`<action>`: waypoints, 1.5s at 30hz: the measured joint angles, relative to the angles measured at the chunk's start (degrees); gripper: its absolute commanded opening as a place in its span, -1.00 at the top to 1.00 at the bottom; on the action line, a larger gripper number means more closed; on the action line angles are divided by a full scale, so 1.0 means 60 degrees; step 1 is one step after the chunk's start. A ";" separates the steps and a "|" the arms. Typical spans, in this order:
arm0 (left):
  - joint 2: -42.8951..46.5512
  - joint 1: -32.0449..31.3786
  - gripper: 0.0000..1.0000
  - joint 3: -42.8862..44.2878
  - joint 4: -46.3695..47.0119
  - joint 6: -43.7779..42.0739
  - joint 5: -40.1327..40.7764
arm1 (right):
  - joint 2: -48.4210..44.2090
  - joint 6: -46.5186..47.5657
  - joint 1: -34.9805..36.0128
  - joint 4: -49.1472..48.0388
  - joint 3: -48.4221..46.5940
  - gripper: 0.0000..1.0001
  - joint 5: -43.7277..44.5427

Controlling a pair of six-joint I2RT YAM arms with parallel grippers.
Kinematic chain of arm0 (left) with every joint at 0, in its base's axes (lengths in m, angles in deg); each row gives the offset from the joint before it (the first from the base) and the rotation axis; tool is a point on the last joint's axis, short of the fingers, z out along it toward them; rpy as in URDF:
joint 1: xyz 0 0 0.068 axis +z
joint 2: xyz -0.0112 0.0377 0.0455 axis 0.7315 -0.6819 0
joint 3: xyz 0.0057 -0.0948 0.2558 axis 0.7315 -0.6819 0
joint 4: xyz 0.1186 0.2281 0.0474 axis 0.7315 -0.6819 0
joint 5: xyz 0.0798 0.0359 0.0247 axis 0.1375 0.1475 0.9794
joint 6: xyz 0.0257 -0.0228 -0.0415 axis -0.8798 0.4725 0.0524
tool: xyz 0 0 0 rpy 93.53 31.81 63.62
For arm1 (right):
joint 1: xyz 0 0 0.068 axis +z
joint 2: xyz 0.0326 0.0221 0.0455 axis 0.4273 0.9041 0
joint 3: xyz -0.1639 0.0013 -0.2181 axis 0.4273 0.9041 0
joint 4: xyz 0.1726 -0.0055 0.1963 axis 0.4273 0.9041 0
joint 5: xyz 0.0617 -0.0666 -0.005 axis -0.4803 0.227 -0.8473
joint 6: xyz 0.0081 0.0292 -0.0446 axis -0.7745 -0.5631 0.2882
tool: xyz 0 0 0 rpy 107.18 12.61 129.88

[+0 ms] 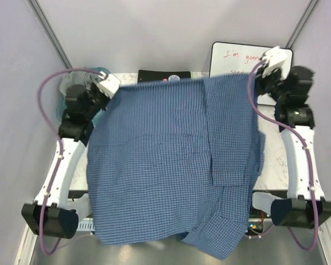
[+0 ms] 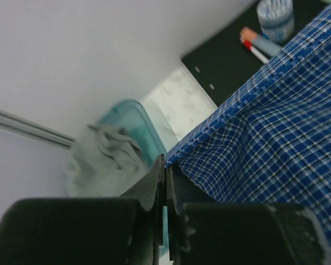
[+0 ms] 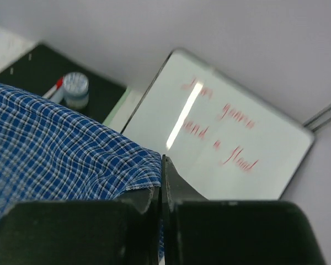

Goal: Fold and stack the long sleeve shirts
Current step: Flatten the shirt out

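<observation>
The left jaws are pressed together on the far-left corner of the blue checked shirt [image 1: 165, 160]. The left wrist view shows only a thin strip of hem caught between them. The right jaws are likewise clamped on the far-right corner, with the cloth edge just inside the tips. The shirt fills the middle of the top view, stretched between the left arm [image 1: 77, 118] and the right arm [image 1: 295, 110]. It runs down to the bottom of the frame, hiding most of the desk [image 1: 276, 160].

The main risk is the shallow hold. So little hem is in each pinch that a hard pull apart could strip a corner free. The shirt would then swing from one arm and bunch up.

At lower right a panel is doubled over and a loose flap hangs past the near desk edge. If the cloth is laid down like this, that flap probably gets trapped under it and the fold comes out crooked.

The far hem passes close above the jar [image 2: 275, 17] and marker [image 2: 255, 48], so a low sweep could knock them. The whiteboard [image 3: 226, 143] is near the right jaws.

The grey shirt [image 2: 107, 157] lies crumpled in the teal tub [image 2: 135, 118] at left, unfolded.
</observation>
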State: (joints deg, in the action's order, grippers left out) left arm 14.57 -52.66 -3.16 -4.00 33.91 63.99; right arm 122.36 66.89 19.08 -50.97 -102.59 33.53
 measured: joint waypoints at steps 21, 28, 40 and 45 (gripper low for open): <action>-0.7701 -0.0029 0.47 0.1300 0.1501 -0.0306 0.0984 | 0.6135 0.0419 0.0951 -0.1140 0.1096 0.10 0.1756; -0.6743 0.0040 -0.10 0.1253 0.0339 -0.0160 0.1235 | 0.6102 0.0681 0.0780 0.0310 -0.0834 -0.73 0.2911; -0.1421 -0.1577 -0.01 -0.3457 -0.4167 -0.0998 -0.0455 | 0.3038 0.3315 -0.0069 0.5421 0.1650 0.01 0.1075; -0.1865 -0.1807 0.07 -0.4645 -0.5166 -0.1424 -0.0153 | 0.2976 0.3872 0.0036 0.6277 0.3963 0.06 0.0936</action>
State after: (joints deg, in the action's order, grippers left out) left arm 3.38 -63.50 -31.03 -35.00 25.36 63.08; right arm 140.22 90.12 19.29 -13.31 -78.81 39.15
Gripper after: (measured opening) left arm 0.492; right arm 0.489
